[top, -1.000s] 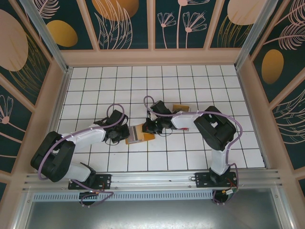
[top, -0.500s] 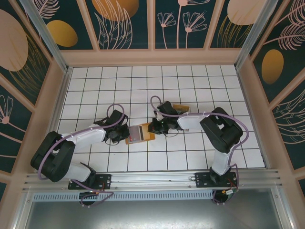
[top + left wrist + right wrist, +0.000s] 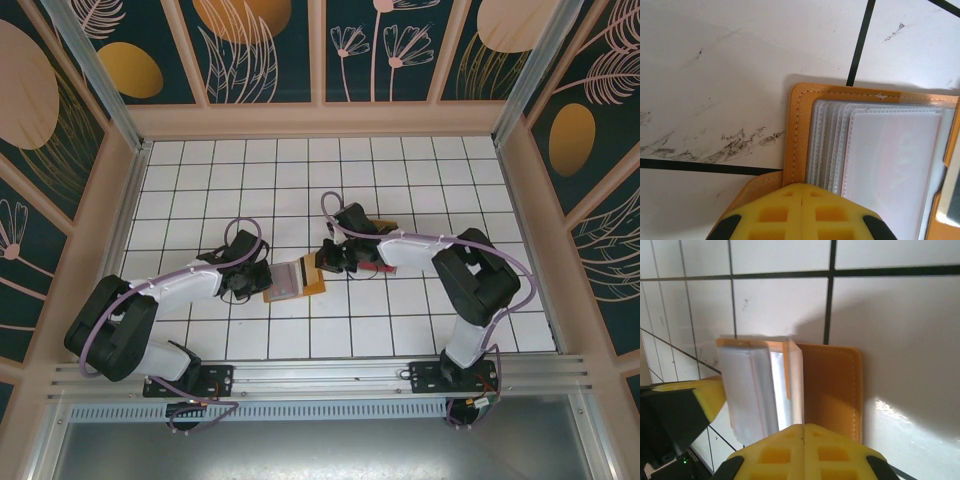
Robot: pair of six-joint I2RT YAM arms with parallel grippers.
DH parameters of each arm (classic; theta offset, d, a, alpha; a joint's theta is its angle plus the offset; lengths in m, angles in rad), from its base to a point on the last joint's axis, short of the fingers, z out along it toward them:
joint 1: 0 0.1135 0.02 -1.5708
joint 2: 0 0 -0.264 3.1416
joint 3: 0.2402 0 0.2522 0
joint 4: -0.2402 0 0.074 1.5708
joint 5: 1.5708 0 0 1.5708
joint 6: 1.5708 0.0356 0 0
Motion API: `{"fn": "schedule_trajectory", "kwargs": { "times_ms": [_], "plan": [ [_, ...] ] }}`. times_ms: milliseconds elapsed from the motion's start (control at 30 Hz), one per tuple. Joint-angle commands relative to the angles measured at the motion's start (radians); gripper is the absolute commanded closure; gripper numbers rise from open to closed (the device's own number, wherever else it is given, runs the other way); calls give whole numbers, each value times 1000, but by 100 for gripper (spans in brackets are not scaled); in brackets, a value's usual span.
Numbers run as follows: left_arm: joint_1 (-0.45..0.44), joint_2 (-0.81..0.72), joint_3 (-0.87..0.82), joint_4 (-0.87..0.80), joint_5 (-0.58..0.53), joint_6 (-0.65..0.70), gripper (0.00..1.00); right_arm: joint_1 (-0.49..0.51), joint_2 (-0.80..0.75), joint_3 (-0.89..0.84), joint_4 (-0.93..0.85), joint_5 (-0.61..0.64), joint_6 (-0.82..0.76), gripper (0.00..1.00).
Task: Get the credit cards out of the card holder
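Observation:
The orange-brown card holder point(image 3: 291, 283) lies open on the white tiles between the two arms. Its clear plastic sleeves point(image 3: 890, 150) fan out over the cover point(image 3: 799, 125). My left gripper point(image 3: 258, 280) is shut, its yellow tips point(image 3: 803, 186) resting on the holder's near left edge. My right gripper point(image 3: 322, 263) is shut too. In the right wrist view its tips point(image 3: 803, 426) meet a raised clear sleeve leaf point(image 3: 796, 385) beside the bare orange cover point(image 3: 832, 385). I cannot tell whether that leaf is pinched. I cannot make out any credit cards in the sleeves.
A flat tan piece point(image 3: 378, 225) lies on the tiles just behind the right arm's wrist. Pale wooden walls point(image 3: 320, 120) close the table on three sides, and a metal rail point(image 3: 320, 375) runs along the near edge.
The right arm's elbow has swung to the right and its gripper has drawn slightly right at the holder's right edge, where a leaf now stands up. The left arm has not moved.

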Motion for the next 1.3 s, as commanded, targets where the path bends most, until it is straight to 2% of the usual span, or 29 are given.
{"fn": "schedule_trajectory", "kwargs": {
  "times_ms": [0,167,333,367,467,500,600,867,1067,1267],
  "plan": [
    [0,-2,32,-79,-18,26,96,-13,-66,74,-111,61,-55,100],
    [0,-46,118,-141,-70,40,70,-31,-121,196,-276,162,-150,100],
    [0,-100,212,-197,-125,78,55,-60,-181,291,-436,273,-305,100],
    [0,-113,232,-202,-133,86,48,-63,-193,307,-466,297,-350,100],
    [-1,-149,281,-206,-157,109,8,-68,-227,340,-539,336,-495,100],
    [1,-159,292,-203,-165,114,2,-67,-236,349,-559,360,-528,100],
    [0,-192,320,-179,-178,134,1,-66,-294,332,-567,432,-675,100],
    [0,-263,312,-116,-217,182,1,-62,-474,167,-432,609,-1119,100],
    [-1,-308,277,-80,-253,207,2,-63,-424,160,-466,678,-1344,100],
    [-1,-339,265,-80,-274,219,2,-65,-397,94,-411,736,-1496,100]
  ]
}}
